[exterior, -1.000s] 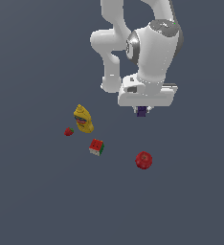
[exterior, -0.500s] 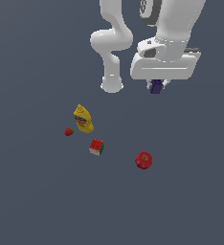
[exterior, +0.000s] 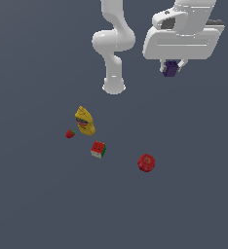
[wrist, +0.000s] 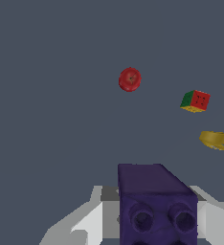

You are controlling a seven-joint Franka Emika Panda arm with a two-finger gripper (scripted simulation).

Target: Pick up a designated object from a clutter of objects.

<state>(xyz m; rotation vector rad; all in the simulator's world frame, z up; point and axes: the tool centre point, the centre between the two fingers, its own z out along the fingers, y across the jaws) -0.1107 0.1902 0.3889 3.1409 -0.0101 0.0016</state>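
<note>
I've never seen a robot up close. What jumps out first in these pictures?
The big white arm's gripper hangs high above the grey floor, shut on a tiny purple block. Below lie a yellow mustard bottle, a small strawberry, a multicoloured cube and a red round fruit.

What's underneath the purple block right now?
Nothing touches the purple block: it hangs in the end effector, clear of the grey floor. Its top is visible between the fingers.

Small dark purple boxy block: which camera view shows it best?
Wrist view. The small dark purple boxy block fills the foreground, showing its top face and two round sockets, between the gripper fingers. The exterior view shows only a tiny purple speck under the raised hand.
</note>
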